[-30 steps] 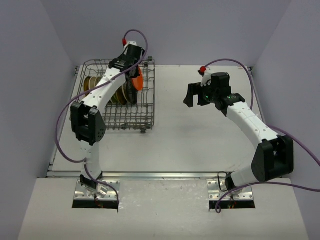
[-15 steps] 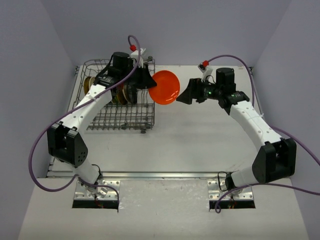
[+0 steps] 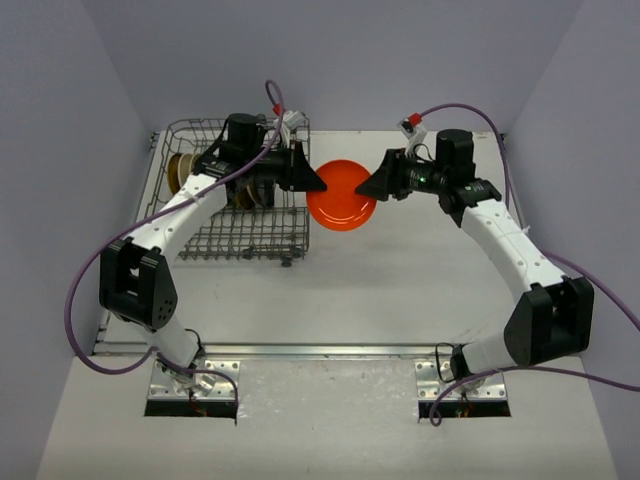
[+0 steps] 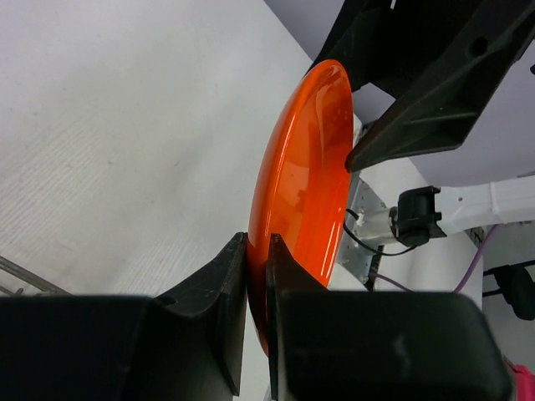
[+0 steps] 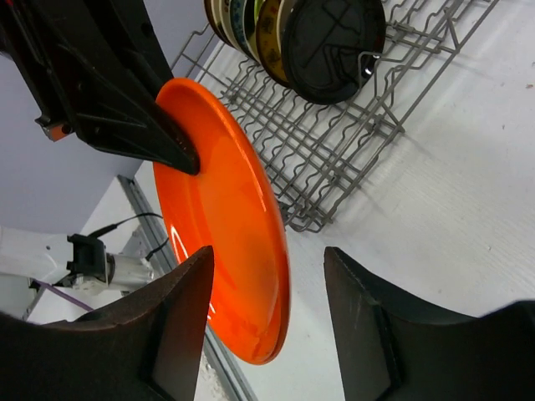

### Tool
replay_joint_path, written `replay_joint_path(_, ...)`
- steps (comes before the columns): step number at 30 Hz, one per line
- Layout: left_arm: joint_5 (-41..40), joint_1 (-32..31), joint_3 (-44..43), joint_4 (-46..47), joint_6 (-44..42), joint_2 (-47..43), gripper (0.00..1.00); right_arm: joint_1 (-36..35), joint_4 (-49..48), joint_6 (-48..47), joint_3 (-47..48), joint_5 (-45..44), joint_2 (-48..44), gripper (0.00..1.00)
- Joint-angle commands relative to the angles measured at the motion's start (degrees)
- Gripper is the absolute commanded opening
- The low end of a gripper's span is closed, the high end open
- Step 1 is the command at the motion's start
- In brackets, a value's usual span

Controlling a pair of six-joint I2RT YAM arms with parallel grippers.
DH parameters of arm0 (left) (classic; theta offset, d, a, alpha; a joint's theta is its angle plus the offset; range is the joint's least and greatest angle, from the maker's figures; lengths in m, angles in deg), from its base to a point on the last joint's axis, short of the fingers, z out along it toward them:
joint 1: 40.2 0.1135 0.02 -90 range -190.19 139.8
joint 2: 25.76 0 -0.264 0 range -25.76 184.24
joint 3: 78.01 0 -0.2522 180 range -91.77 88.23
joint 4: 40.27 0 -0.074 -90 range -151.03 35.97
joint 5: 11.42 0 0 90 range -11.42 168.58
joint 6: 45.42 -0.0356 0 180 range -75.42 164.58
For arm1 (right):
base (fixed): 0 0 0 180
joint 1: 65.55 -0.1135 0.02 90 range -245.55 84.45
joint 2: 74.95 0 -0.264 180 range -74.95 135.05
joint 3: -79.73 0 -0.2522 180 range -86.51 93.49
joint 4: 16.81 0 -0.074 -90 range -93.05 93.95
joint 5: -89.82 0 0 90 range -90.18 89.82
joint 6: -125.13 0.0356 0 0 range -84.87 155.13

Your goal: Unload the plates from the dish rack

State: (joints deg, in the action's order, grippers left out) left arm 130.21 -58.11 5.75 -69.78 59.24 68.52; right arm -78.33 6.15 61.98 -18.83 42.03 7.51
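Observation:
An orange plate [image 3: 341, 200] is held roughly flat above the table, just right of the dish rack [image 3: 235, 238]. My left gripper [image 4: 257, 241] is shut on its near rim, one finger on each face. From the right, my right gripper [image 5: 267, 255] straddles the opposite rim of the orange plate [image 5: 226, 209]; it is open, with a clear gap between the plate and the right-hand finger. More plates [image 5: 251, 25] stand upright in the rack [image 5: 334, 142], the nearest showing a dark round face [image 5: 330, 38]. Another patterned plate [image 3: 180, 170] stands at the rack's left end.
The rack sits at the table's back left, partly under my left arm. Purple cables [image 3: 90, 290] loop off both arms. A metal rail [image 3: 300, 350] runs along the table's near edge. Lilac walls close in the back and both sides.
My left arm swung the orange plate out of the rack and to the right. My right gripper moved left up to the plate, and its jaws have narrowed around the rim.

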Motion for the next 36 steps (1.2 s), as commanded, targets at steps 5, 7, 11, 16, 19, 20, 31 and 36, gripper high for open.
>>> replay_joint_path(5, 4.3, 0.0, 1.3, 5.3, 1.5, -1.0, 0.00, 2.2, -3.4, 0.4, 0.4, 2.1, -0.5, 0.32)
replay_joint_path(7, 2.7, 0.0, 1.0, 5.1, 2.2, -0.8, 0.10, 2.2, -3.7, 0.9, 0.2, 2.7, -0.2, 0.02)
replay_joint_path(11, -3.7, 0.0, -0.1, 2.1, 2.2, -0.4, 0.62, 3.7, -3.8, 3.2, 0.1, 4.1, 1.1, 0.00)
replay_joint_path(16, -10.8, 0.0, -0.1, 0.0, 1.5, -1.4, 0.92, 7.7, -5.5, 7.5, -0.4, 5.5, 2.6, 0.00)
replay_joint_path(19, -19.0, 1.1, -0.2, -1.4, 1.5, -2.5, 1.00, 11.7, -5.4, 9.8, 0.0, 4.2, 4.7, 0.00)
replay_joint_path(20, -22.3, 1.7, -0.2, -1.8, 1.9, -2.8, 1.00, 13.0, -5.2, 10.3, 0.1, 3.7, 5.5, 0.00)
replay_joint_path(31, -55.1, 7.3, -0.6, -5.7, -0.7, -7.5, 1.00, 22.9, 2.6, 6.4, 6.2, -20.4, 20.3, 0.00)
replay_joint_path(36, -61.9, 7.4, -0.8, -6.6, -2.0, -6.5, 0.99, 23.7, 2.7, 6.7, 12.1, -21.2, 29.4, 0.00)
